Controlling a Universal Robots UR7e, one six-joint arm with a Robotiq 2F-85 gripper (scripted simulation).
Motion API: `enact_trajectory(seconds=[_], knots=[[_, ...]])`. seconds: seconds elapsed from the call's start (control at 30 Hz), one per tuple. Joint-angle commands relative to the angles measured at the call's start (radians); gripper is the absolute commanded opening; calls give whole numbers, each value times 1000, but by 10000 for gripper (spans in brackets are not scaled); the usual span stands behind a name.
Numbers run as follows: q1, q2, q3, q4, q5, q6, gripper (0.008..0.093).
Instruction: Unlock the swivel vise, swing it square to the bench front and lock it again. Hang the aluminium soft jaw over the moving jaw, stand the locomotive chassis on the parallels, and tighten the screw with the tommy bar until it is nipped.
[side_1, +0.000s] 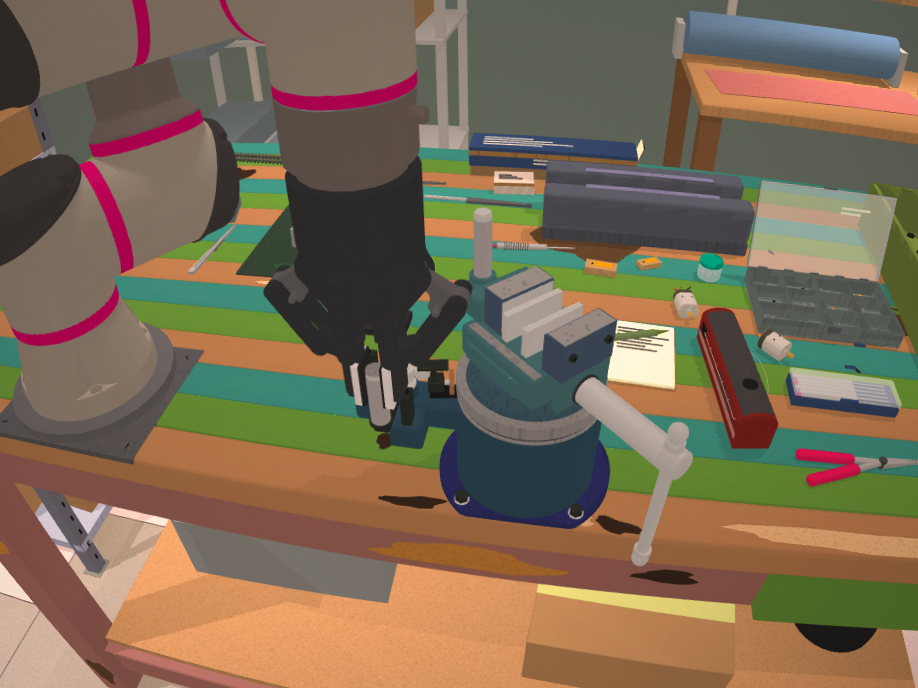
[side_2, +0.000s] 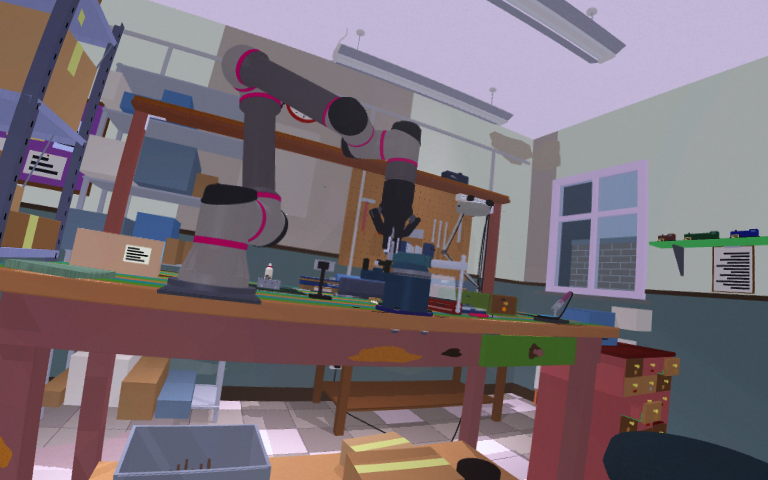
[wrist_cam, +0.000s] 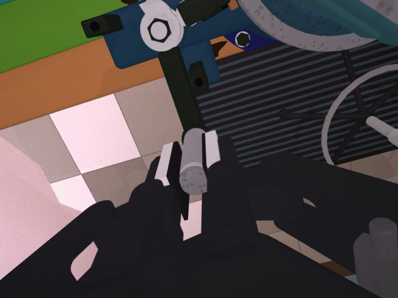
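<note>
The swivel vise (side_1: 527, 385) stands on its round blue base at the bench's front edge, its jaws turned at an angle to the front, with pale parallels between them. Its screw ends in a grey tommy bar (side_1: 662, 489) that hangs down over the bench edge. On the vise's left side a blue bracket carries the lock lever (wrist_cam: 181, 93), a black arm with a knurled grey grip (wrist_cam: 192, 160) pivoting on a hex bolt (wrist_cam: 159, 29). The red locomotive body shell lies right of the vise. My gripper (wrist_cam: 189, 157) is closed around the lever's knurled grip.
The bench's front edge runs just below the lever. A notepad (side_1: 643, 354) lies behind the vise, a clear parts box (side_1: 819, 270) and dark cases (side_1: 644, 207) further back, red-handled pliers (side_1: 845, 465) on the right. My arm's base (side_1: 81, 371) stands on the left.
</note>
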Motion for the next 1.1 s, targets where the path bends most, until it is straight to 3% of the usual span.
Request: enact_trajectory(seconds=[0.0, 0.83, 1.07], knots=[[0, 0, 0, -1, 0, 0, 80], [0, 0, 0, -1, 0, -1, 80], [0, 0, 0, -1, 0, -1, 210]])
